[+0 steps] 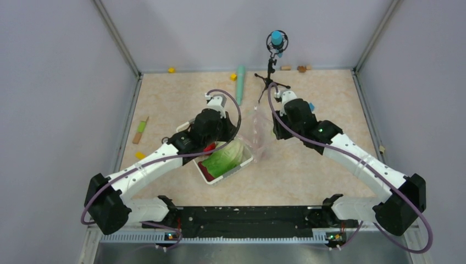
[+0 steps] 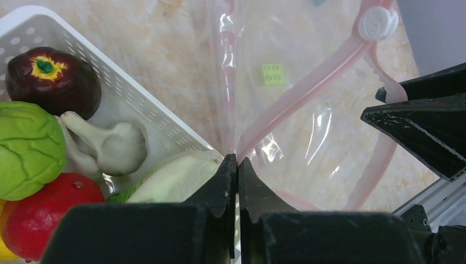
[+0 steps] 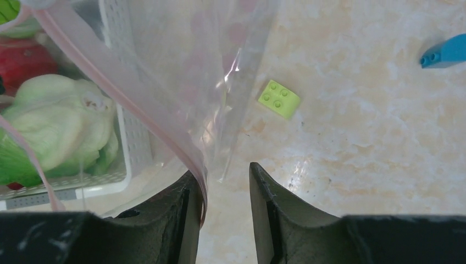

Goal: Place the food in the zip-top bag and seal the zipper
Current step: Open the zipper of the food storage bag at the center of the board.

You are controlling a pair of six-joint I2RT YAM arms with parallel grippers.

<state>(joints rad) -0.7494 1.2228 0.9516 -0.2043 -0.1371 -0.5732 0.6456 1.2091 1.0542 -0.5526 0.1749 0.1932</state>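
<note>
The clear zip-top bag (image 1: 257, 130) hangs between my two grippers, right of the white basket (image 1: 244, 163). My left gripper (image 2: 237, 159) is shut on the bag's mouth edge, where the pinkish zipper (image 2: 308, 88) starts; its white slider (image 2: 378, 22) sits further along. My right gripper (image 3: 222, 176) is open, and the zipper strip (image 3: 137, 110) lies against its left finger (image 3: 187, 214). The food lies in the basket (image 2: 137, 104): green cabbage (image 2: 27, 148), dark maroon piece (image 2: 52, 77), whitish piece (image 2: 112, 146), red apple (image 2: 44, 212), pale leafy piece (image 2: 176, 179). In the top view the left gripper (image 1: 237, 131) and right gripper (image 1: 273, 127) flank the bag.
A green block (image 3: 279, 99) and a blue block (image 3: 444, 50) lie on the table by the bag. A teal cylinder (image 1: 240, 77), a microphone stand (image 1: 273, 60) and small yellow blocks (image 1: 172, 70) are at the back. Small pieces (image 1: 141, 129) lie by the left wall.
</note>
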